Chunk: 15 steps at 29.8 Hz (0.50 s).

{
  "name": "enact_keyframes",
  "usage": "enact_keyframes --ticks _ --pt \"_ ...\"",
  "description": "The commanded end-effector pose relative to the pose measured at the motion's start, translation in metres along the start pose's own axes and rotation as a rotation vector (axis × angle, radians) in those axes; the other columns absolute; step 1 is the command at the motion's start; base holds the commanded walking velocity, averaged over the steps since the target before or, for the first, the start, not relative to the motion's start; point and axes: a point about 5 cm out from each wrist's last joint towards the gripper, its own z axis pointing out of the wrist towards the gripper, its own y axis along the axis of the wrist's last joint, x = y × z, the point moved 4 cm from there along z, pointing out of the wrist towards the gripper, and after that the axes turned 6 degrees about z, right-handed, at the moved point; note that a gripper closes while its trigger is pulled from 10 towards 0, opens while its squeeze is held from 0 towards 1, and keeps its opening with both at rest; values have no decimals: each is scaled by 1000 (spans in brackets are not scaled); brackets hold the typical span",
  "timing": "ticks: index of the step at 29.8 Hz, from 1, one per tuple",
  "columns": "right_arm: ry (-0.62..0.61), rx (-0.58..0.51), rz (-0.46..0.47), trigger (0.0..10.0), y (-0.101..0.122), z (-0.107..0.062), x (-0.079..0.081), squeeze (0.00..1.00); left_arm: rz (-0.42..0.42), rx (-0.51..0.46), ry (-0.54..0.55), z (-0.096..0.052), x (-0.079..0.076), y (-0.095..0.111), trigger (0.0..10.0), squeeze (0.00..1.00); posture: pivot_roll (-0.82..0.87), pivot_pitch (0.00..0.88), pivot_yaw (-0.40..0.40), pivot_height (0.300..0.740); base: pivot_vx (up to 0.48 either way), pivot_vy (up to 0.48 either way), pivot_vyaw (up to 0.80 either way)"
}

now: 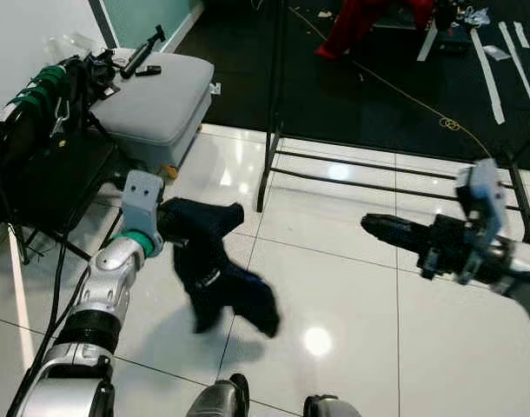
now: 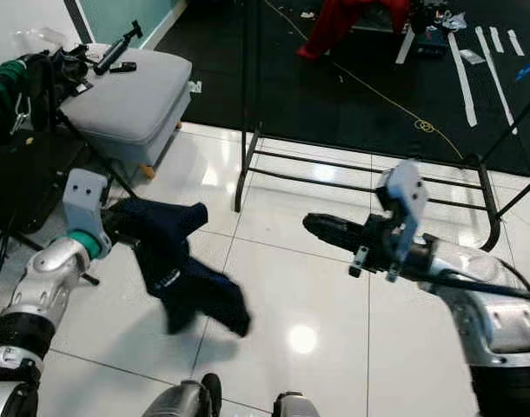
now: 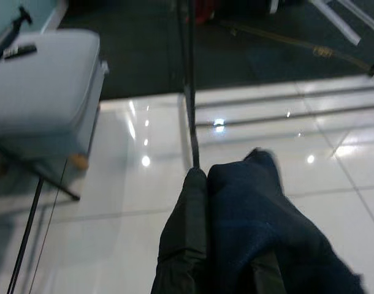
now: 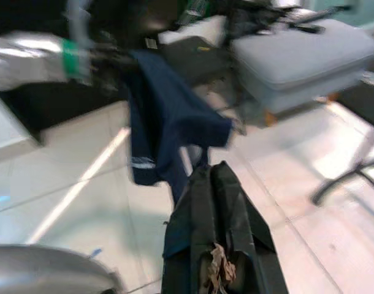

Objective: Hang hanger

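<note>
A dark navy garment (image 1: 215,276) hangs in the air over the white tiled floor, held up by my left gripper (image 1: 172,221), which is shut on its upper part. The cloth droops down and to the right below that gripper; any hanger inside it is hidden. In the left wrist view the navy garment (image 3: 270,226) drapes over the black fingers (image 3: 187,239). My right gripper (image 1: 382,228) reaches in from the right at about the same height, fingers together and holding nothing, a short gap from the cloth. A black clothes rack (image 1: 274,113) stands behind, between both arms.
A grey padded stool (image 1: 156,100) with a black tool on it stands at the back left, beside a dark stand with cables (image 1: 39,165). The rack's base bars (image 1: 378,169) run across the tiles. Beyond lies a dark floor with a red cloth (image 1: 356,22).
</note>
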Motion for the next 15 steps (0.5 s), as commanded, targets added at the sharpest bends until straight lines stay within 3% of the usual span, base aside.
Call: enact_keyframes --ticks 1,6,7,8,10,12,13,14,15 --pt "-18 28 5 10000 -11 1 1 0 -11 -43 7 2 3 13 0 0 -21 116 118 740 0 0 0" --pt "-117 45 19 10000 -38 6 2 0 -72 -158 -60 9 -4 51 0 0 -28 120 121 740 0 0 0" --pt "-117 45 19 10000 -38 6 2 0 -72 -158 -60 9 -4 51 0 0 -28 120 121 740 0 0 0" --pt "-272 117 -29 10000 -68 5 -8 0 -117 -263 -142 9 -18 83 0 0 -29 121 122 740 0 0 0" --pt "-272 117 -29 10000 -68 5 -8 0 -117 -263 -142 9 -18 83 0 0 -29 121 122 740 0 0 0" --pt "-419 124 -39 10000 -87 4 -18 0 -141 -338 -209 8 -33 110 0 0 -27 122 124 740 0 0 0" --pt "-419 124 -39 10000 -87 4 -18 0 -141 -338 -209 8 -33 110 0 0 -27 122 124 740 0 0 0" --pt "-499 95 11 10000 -99 6 -20 1000 -144 -396 -268 6 -45 133 0 0 -24 121 126 740 0 0 0" --pt "-499 95 11 10000 -99 6 -20 1000 -144 -396 -268 6 -45 133 0 0 -24 121 126 740 0 0 0"
